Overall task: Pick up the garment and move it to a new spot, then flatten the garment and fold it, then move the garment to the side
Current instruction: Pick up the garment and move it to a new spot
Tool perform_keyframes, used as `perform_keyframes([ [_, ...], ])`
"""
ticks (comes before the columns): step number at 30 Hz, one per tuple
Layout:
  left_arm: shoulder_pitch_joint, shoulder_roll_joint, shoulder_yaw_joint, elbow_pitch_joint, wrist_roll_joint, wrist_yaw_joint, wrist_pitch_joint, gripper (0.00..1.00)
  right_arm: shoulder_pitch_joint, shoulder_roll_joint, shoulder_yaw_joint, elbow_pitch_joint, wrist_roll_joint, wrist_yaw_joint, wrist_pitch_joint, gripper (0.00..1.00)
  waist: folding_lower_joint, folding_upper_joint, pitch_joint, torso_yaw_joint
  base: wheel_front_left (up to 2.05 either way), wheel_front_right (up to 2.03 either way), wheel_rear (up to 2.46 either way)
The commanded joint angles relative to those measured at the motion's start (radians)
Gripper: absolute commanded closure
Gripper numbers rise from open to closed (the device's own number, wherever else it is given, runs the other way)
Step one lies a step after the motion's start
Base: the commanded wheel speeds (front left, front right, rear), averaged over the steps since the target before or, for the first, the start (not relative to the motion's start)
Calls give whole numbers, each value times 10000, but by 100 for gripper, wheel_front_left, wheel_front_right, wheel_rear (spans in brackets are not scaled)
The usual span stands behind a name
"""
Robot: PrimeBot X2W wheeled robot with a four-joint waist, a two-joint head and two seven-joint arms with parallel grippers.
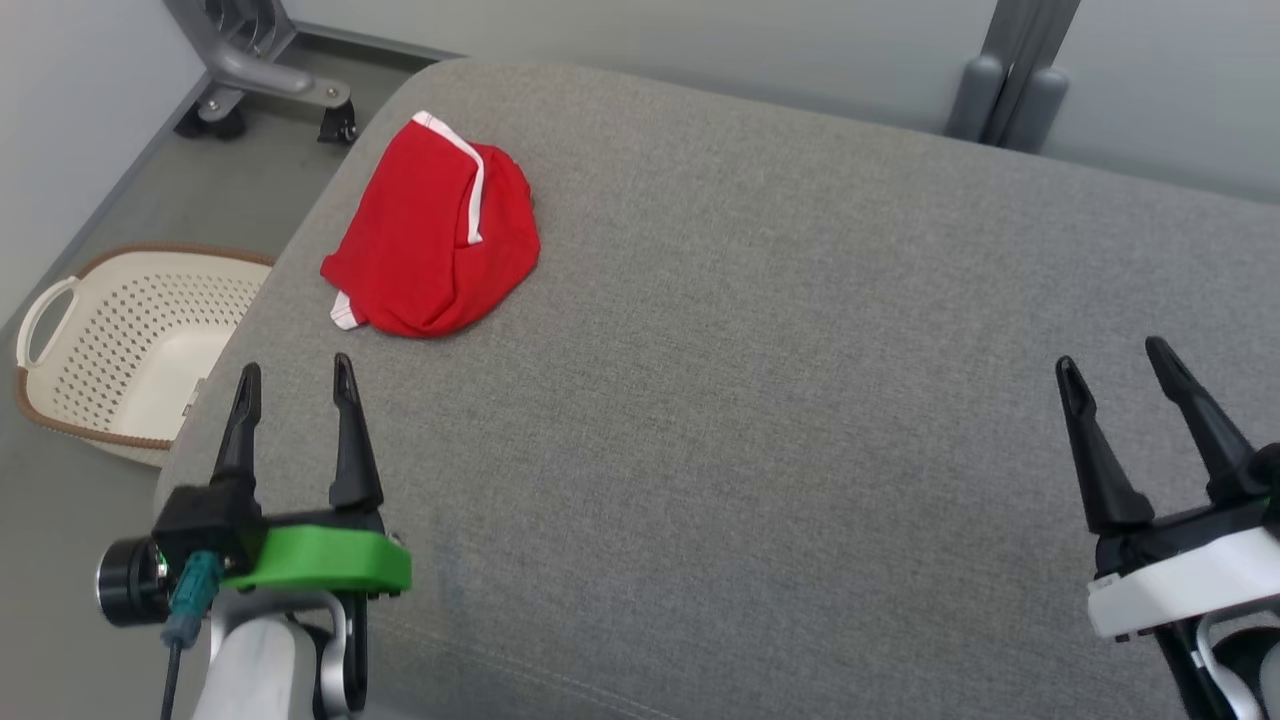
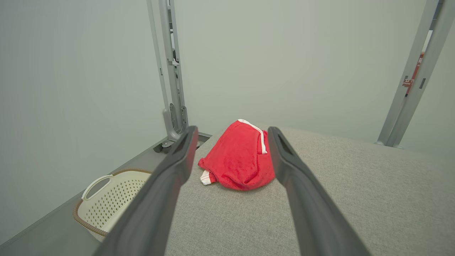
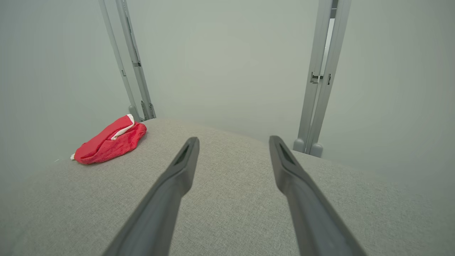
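A red garment (image 1: 430, 235) with white trim lies crumpled near the far left corner of the grey padded surface (image 1: 760, 400). My left gripper (image 1: 295, 373) hovers open over the near left edge, a short way in front of the garment, nothing between its fingers. In the left wrist view the garment (image 2: 238, 156) lies straight ahead between the two open fingers (image 2: 174, 167). My right gripper (image 1: 1113, 358) stands open at the near right, far from the garment, which lies at the far left (image 3: 108, 140) in the right wrist view.
A cream perforated laundry basket (image 1: 120, 345) with a brown rim sits on the floor left of the surface. A grey wheeled stand base (image 1: 265, 75) stands at the back left and a grey post (image 1: 1010, 90) behind the far edge. Pale walls close in behind.
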Motion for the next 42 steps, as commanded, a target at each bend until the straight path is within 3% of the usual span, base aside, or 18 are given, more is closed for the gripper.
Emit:
perform_keyframes([
  [1,-533,-86,30,144,-50,-84,-21,0,-263,-192,-97,-181,-6,-15,97,0,0,0,1390,-177,0,0,0],
  [5,-1949,-232,123,1273,-389,-358,-12,0,-695,-626,-246,-724,116,-15,401,0,0,0,2623,-517,0,0,0],
  [11,-4367,-154,253,4419,-822,-991,-11,0,-1137,-1041,-478,-1207,229,-15,578,0,0,0,3947,-1062,0,0,0],
  [16,-5932,56,436,7219,-1211,-1489,-11,0,-1387,-1142,-584,-1181,326,-15,452,0,0,0,4463,-1456,0,0,0],
  [23,-7122,398,683,9598,-1701,-1798,46,0,-1497,-1190,-608,-949,375,-15,311,0,0,0,4615,-1746,0,0,0],
  [24,-7188,386,744,9868,-1803,-1858,81,61,-1500,-1205,-601,-884,369,-15,284,0,0,0,4585,-1753,0,0,0],
  [25,-7222,383,768,10090,-1864,-1871,122,100,-1496,-1203,-595,-827,367,-15,271,0,0,0,4541,-1751,0,0,0],
  [31,-6869,787,1074,10000,-1994,-1823,25,100,-1473,-1137,-401,-544,275,-16,24,0,0,0,3894,-1799,0,0,0],
  [42,-3771,1055,2493,6035,-1119,-911,-9,100,-1094,-605,821,578,377,-16,-577,0,0,0,1225,-2443,0,0,0],
])
